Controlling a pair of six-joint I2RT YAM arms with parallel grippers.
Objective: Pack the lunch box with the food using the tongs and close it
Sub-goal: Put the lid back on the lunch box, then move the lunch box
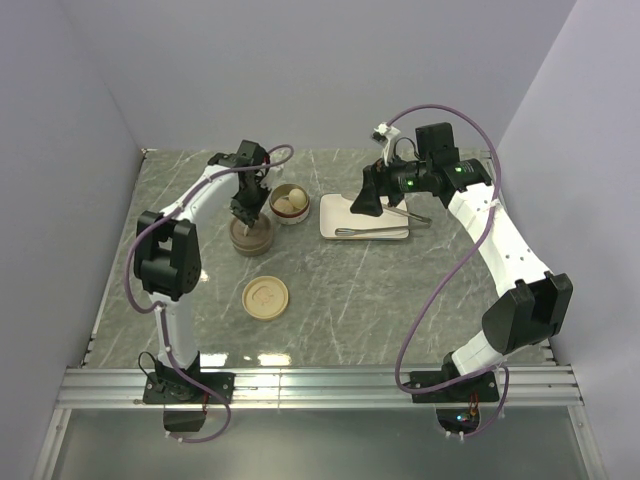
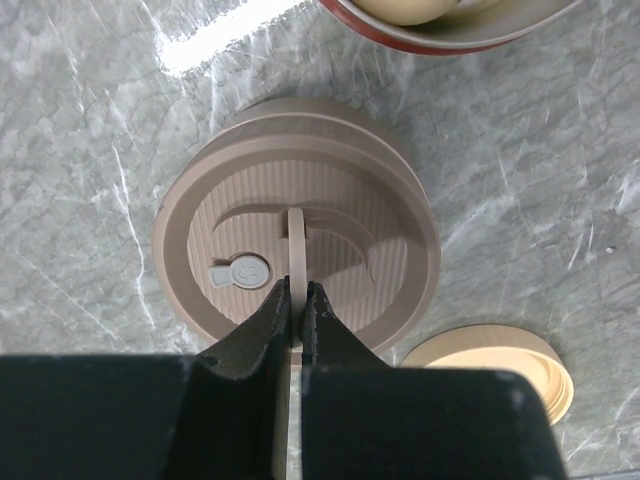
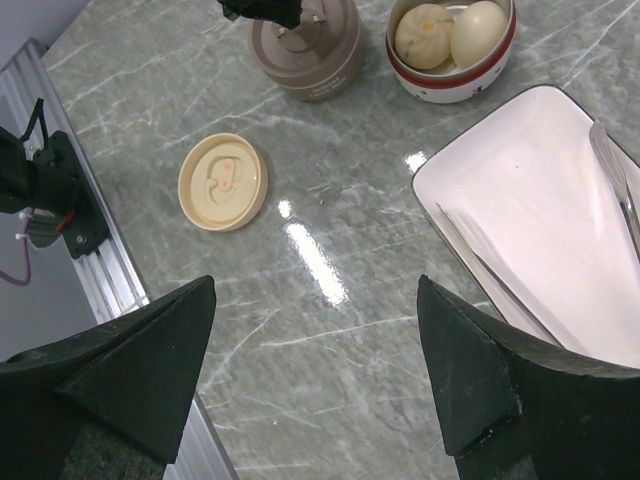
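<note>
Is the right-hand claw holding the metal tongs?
No, the right gripper stands wide open with nothing between its fingers, and the tongs lie on the white plate.

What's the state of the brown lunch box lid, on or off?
On: the lid sits atop the lunch box, left gripper shut on its handle.

No words or numbers can be read. Low on the side wall of the brown lunch box (image 3: 305, 50) is a faint pale print (image 3: 322, 88), too small to make out. On its lid (image 2: 385, 195), a small tab (image 2: 240, 272) bears a raised round symbol.
</note>
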